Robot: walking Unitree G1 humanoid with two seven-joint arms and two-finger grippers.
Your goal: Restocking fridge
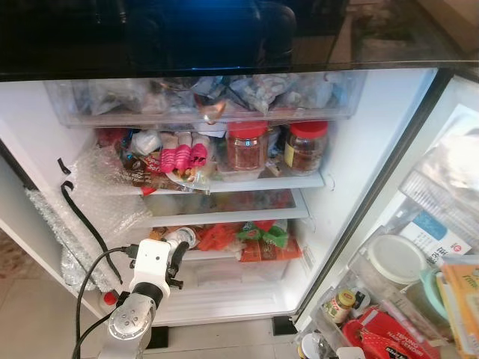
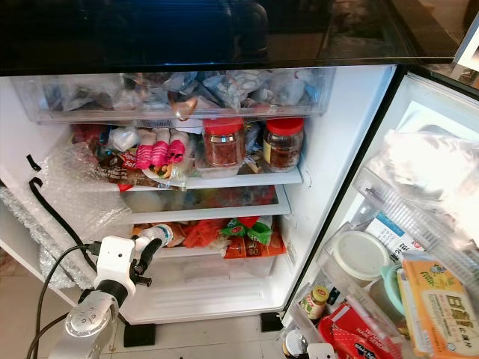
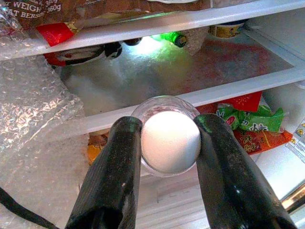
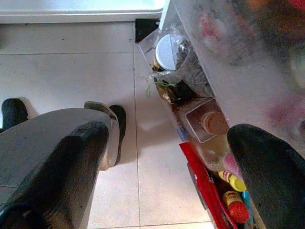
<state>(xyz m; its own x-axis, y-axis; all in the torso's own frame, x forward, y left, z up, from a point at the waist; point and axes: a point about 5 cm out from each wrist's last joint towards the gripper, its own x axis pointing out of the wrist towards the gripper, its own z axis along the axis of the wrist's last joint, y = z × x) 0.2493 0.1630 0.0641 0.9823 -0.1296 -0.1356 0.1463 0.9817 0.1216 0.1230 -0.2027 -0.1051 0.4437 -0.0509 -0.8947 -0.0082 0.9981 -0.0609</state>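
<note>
I see the fridge open, its shelves crowded. At lower left of the head view my left gripper reaches toward the lower shelf. Its fingers are clamped on a small clear bottle with a white cap, held just in front of that shelf's edge. Two red-lidded jars stand on the upper shelf. My right gripper hangs spread apart above the floor tiles, beside the door bins.
</note>
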